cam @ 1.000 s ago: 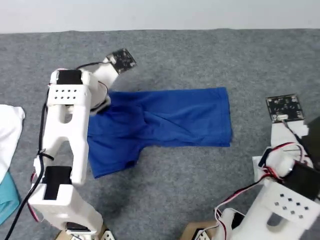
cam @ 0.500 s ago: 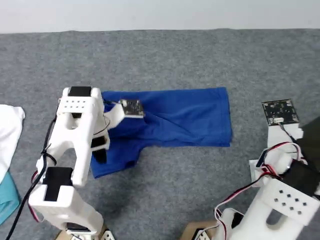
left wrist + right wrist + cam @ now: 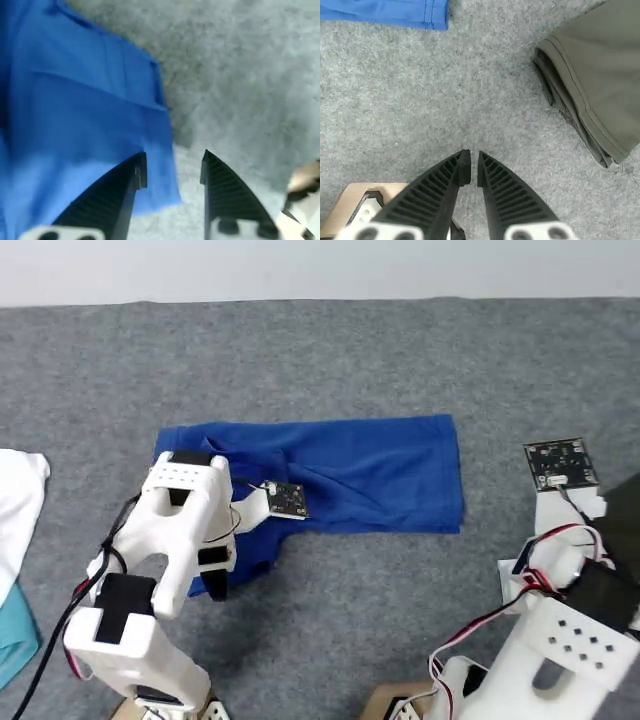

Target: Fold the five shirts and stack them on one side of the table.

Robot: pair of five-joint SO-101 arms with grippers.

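The blue shirt (image 3: 350,475) lies partly folded at the middle of the grey table cover (image 3: 400,350). Its long axis runs from 9 o'clock to 3 o'clock in the high view. One flap juts out of that band toward 7 o'clock, under the left arm.

The left gripper (image 3: 173,162) hangs over that flap with its jaws open. In the left wrist view one finger sits above the blue cloth and the other above bare grey cover. The shirt's hemmed edge and a corner lie in the gap between them. The cloth is therefore directly below and slightly to one side of the jaws, not yet pinched.

The right gripper (image 3: 472,162) is parked at about 4 o'clock on the table, well apart from the shirt. Its jaws are drawn together to a thin slit and hold nothing. The shirt's 3 o'clock hem shows far ahead of it, and a folded olive garment (image 3: 590,85) lies just beside it.

A white shirt (image 3: 20,510) lies at the 9 o'clock edge of the table, with a teal garment (image 3: 15,640) at about 8 o'clock.

The left arm is plainly the nearer one. The next move likely needs its jaws to drop and close on that edge, then carry the flap toward 12 o'clock over the main band.
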